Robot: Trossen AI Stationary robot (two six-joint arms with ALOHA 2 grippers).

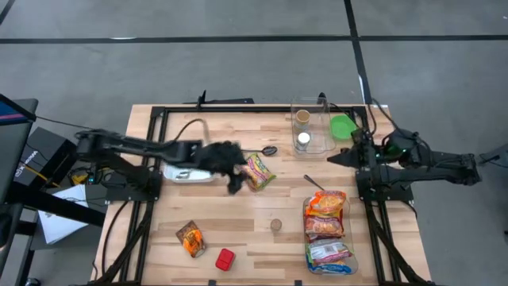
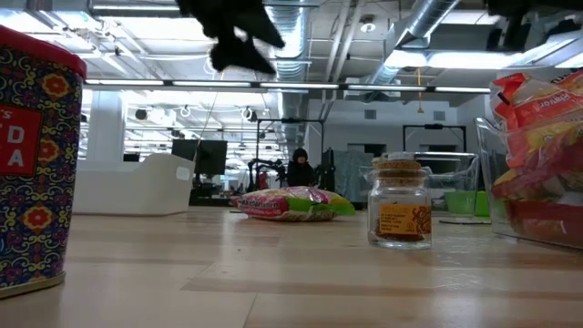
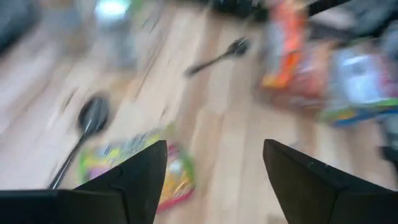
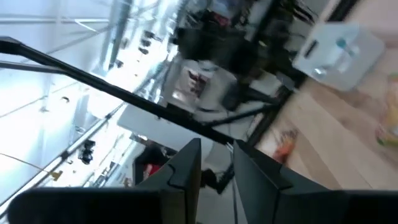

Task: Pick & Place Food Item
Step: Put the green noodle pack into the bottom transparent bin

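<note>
A pink, green and yellow food packet lies flat on the wooden table near its middle; it also shows in the low view and the left wrist view. My left gripper hangs open above the packet's left end, well clear of the table in the low view. In its own blurred view the fingers stand apart with nothing between them. My right gripper waits at the table's right edge, tilted up; its fingers show a narrow gap with nothing in it.
A clear bin of snack packets stands at the right front. A second clear box with jars and a green bowl stand at the far right. A black spoon, a smaller dark spoon, a small jar, a white object, an orange packet and a red can lie around.
</note>
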